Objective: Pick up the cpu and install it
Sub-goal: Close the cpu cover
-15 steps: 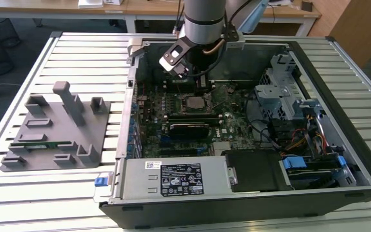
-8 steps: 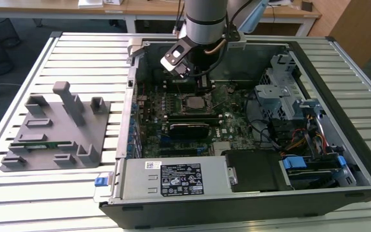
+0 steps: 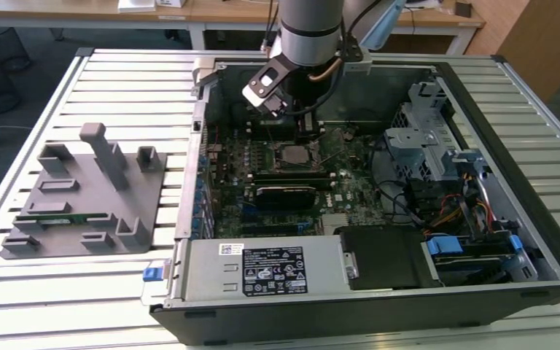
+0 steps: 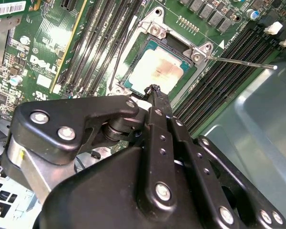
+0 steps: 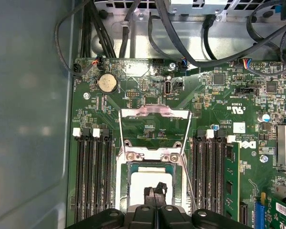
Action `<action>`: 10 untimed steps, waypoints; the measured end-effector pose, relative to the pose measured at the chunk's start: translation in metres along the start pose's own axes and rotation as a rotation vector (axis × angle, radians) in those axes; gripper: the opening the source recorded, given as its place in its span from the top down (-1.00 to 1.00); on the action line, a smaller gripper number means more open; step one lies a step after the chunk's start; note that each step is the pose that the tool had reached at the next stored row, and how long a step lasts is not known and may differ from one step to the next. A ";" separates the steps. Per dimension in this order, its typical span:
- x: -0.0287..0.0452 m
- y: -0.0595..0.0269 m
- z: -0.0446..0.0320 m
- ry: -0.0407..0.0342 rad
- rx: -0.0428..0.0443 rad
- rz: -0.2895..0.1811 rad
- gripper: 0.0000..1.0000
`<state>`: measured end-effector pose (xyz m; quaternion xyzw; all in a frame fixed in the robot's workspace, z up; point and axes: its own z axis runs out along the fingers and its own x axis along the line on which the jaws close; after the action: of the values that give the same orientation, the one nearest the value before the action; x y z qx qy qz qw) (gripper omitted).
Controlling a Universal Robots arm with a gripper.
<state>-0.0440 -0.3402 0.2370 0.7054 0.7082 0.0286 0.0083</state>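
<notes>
The cpu, a silver square with a pale rim, lies flat in the black-framed socket on the green motherboard; it is also seen as the cpu and the cpu. The socket's metal cover is flipped open and its lever stands released. My gripper hangs just over the chip's near edge, fingers shut together with nothing between them. I cannot tell whether the tips touch the chip. My gripper hides part of it, and my gripper sits inside the case.
The open computer case walls me in on all sides. Memory slots flank the socket, and cables run along the board's edge. A drive cage and power supply stand nearby. A grey fixture holds a green memory stick.
</notes>
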 end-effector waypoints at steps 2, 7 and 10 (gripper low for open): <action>0.0000 0.0000 -0.0001 0.0000 0.0000 0.000 0.79; 0.0000 0.0001 -0.0012 -0.0002 0.0001 0.000 0.79; 0.0001 0.0001 -0.0018 0.0000 0.0000 0.000 0.79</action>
<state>-0.0440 -0.3402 0.2388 0.7054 0.7081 0.0286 0.0083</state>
